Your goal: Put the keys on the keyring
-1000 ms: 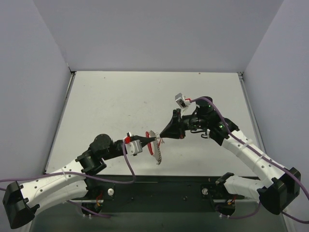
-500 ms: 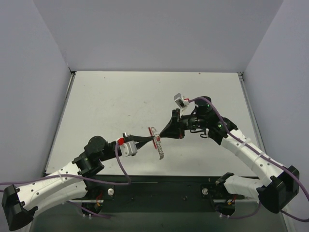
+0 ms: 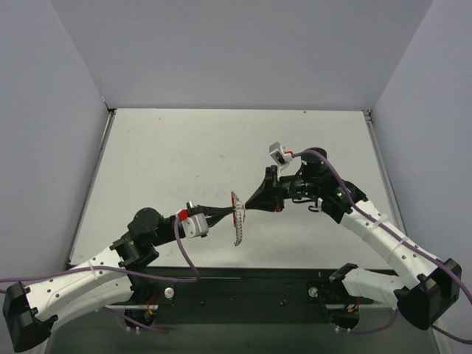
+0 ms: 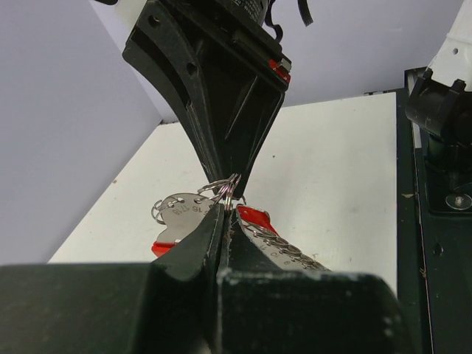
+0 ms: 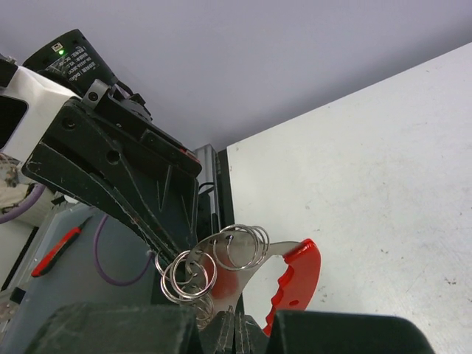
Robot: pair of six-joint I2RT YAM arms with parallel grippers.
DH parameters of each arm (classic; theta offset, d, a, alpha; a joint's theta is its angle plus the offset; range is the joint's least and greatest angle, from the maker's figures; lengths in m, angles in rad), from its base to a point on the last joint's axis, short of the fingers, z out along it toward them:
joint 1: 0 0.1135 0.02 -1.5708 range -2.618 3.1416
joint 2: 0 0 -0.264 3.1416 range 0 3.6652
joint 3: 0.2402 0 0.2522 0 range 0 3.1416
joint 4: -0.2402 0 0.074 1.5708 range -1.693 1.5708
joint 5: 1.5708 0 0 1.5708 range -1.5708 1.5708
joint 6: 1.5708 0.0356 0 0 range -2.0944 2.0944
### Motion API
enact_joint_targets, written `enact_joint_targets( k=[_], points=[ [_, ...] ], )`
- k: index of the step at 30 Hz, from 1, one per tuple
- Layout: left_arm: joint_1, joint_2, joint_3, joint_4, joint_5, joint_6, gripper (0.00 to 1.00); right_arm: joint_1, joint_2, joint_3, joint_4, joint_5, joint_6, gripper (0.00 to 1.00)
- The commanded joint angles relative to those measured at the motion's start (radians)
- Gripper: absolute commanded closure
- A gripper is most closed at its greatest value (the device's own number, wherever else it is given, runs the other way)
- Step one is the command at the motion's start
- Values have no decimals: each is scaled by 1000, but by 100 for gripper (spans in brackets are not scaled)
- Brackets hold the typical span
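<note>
Reaches in from the near left corner with the left arm (image 3: 88, 269), wrist high over the surface (image 3: 162, 155). Has the left jaws pinched fully together on the keyring (image 3: 236, 221), gripping it close under its top. Holds the keyring off the surface, upright and edge-on from above, about midway between the left and right edges and nearer the near edge than the far one. Shows the red arc (image 3: 234, 200) uppermost and the grey toothed part (image 3: 237, 234) hanging below the jaws.

From the left wrist, shows the left fingers (image 4: 195, 247) closed with no gap, flat grey metal and red plastic spreading to either side of them, and a cluster of small wire rings (image 4: 221, 188) just past their tips.

Meets the right jaws there, tip to tip: nearly shut, pinching at the small wire rings from the opposite side. From the right wrist, shows those rings bunched just above the right fingertips (image 5: 251, 332), with the red arc curving off beside them. Cannot tell whether a key hangs among the rings.

Comes in with the right arm (image 3: 369, 221) from the near right corner.
</note>
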Motion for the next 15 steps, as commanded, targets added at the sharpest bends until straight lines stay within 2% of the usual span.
enact_joint_targets(
  k=[1,15],
  points=[
    [-3,-11,19,24,-23,5,100,3,-19,4,-19,-2,-49,100],
    [-3,18,42,-71,-73,48,100,8,-48,13,-18,-60,-42,100]
  ],
)
